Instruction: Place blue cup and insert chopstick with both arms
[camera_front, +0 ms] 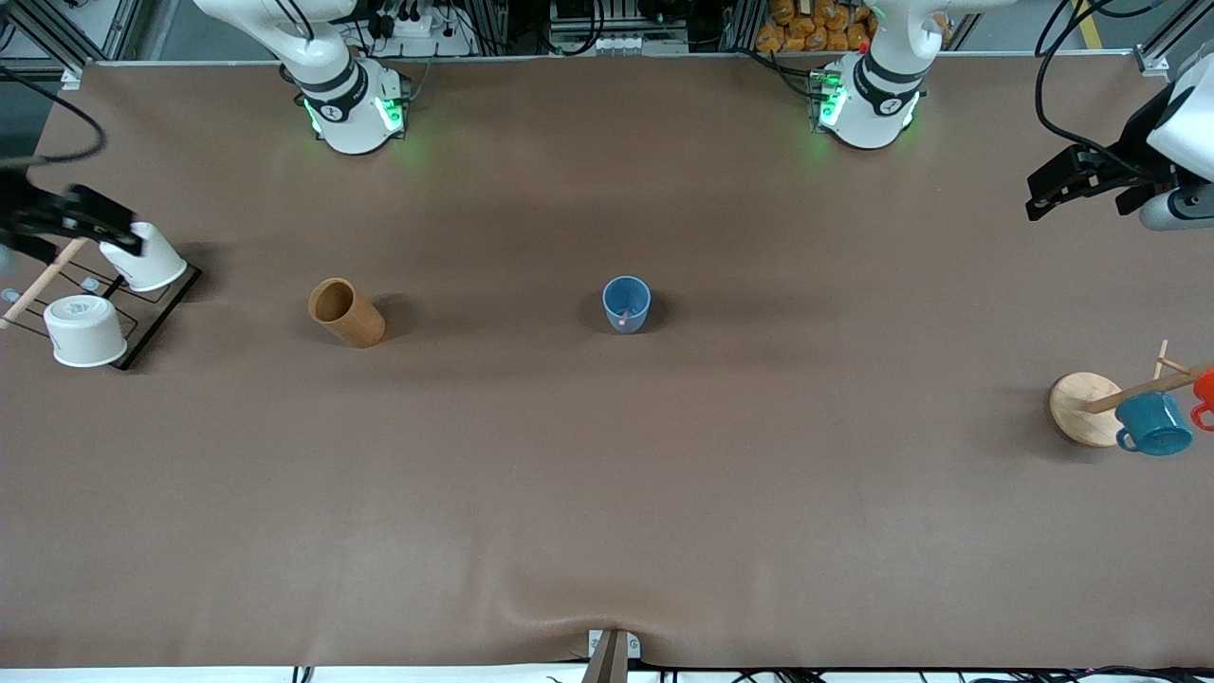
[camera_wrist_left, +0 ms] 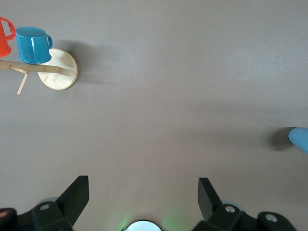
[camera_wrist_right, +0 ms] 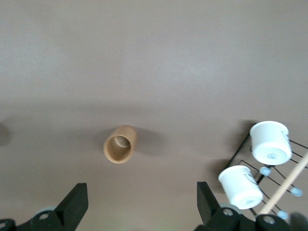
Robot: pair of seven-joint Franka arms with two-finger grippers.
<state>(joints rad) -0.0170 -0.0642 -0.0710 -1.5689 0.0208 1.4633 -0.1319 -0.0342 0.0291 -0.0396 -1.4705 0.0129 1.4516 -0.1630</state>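
The blue cup (camera_front: 626, 304) stands upright in the middle of the table, and its edge shows in the left wrist view (camera_wrist_left: 301, 138). The chopstick (camera_front: 623, 320) is a thin pink stick leaning inside the cup against the wall nearest the front camera. My left gripper (camera_front: 1039, 194) hangs open and empty (camera_wrist_left: 143, 192) over the table's left-arm end. Over the cup rack at the right-arm end, my right gripper (camera_front: 119, 228) is likewise open with nothing between its fingers (camera_wrist_right: 142, 192). Both grippers are well away from the cup.
A brown cup (camera_front: 346, 312) (camera_wrist_right: 119, 144) stands between the blue cup and the black wire rack (camera_front: 161, 313), which carries two white cups (camera_front: 85, 329) and a wooden rod (camera_front: 38, 285). A wooden mug tree (camera_front: 1081, 408) holds a teal mug (camera_front: 1152, 424) and a red mug (camera_front: 1204, 389).
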